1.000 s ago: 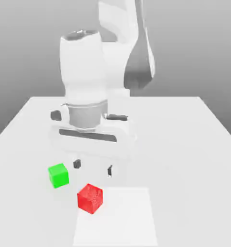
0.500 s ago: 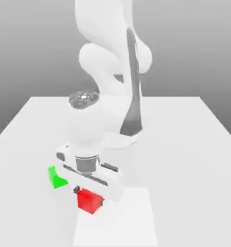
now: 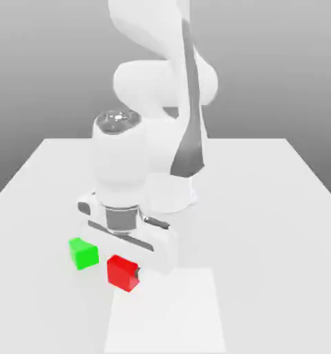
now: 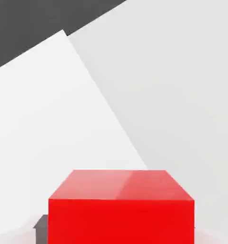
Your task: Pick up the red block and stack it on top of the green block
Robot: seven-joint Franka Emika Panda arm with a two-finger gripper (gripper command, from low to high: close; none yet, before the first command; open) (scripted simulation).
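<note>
A pale grey surface (image 3: 271,228) spreads beneath the jaws (image 3: 124,272) and well out to either side of them, plain and smooth. Its far edge runs straight across behind the jaws in the exterior view, and its side edges slant outward as they come nearer the camera. On it lies a flat white sheet (image 3: 171,311) with four straight sides, reaching from near the jaws toward the exterior view's right and toward that camera. In the hand view, one straight sheet edge divides its white from the greyer surface, with a dark area past both. Beyond the surface, behind the jaws, stands a grey backdrop (image 3: 285,69), shading darker lower down.
</note>
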